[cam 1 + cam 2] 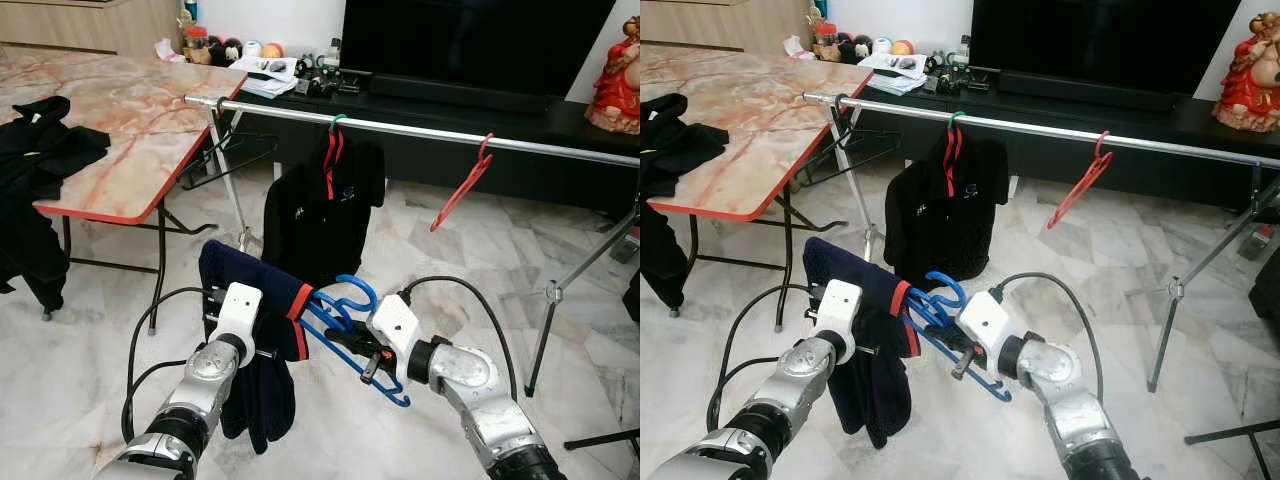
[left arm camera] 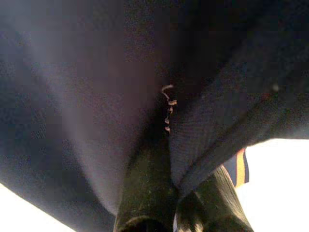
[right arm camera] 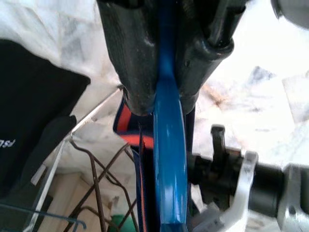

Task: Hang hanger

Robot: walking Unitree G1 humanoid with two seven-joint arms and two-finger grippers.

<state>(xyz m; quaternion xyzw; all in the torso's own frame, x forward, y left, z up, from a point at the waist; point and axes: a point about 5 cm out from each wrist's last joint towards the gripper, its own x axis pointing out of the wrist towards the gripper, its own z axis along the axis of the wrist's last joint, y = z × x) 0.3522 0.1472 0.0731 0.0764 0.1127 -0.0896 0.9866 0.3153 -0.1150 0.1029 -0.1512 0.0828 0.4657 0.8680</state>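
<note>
Gripping blue hanger [image 1: 345, 310], claw [image 1: 340, 338] half-hidden

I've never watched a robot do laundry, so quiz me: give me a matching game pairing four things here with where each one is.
Things:
1. blue hanger
2. red hanger
3. black polo shirt
4. navy garment

Places:
A. hanging bare on the rail
B. pinched in the right gripper
C. hanging on the rail from a green hook
D. held by the left gripper

Pairs: 1-B, 2-A, 3-C, 4-D

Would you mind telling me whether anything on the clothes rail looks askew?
The empty red hanger hangs tilted on the rail, its body swung out sideways. The black shirt beside it hangs straight.
</note>
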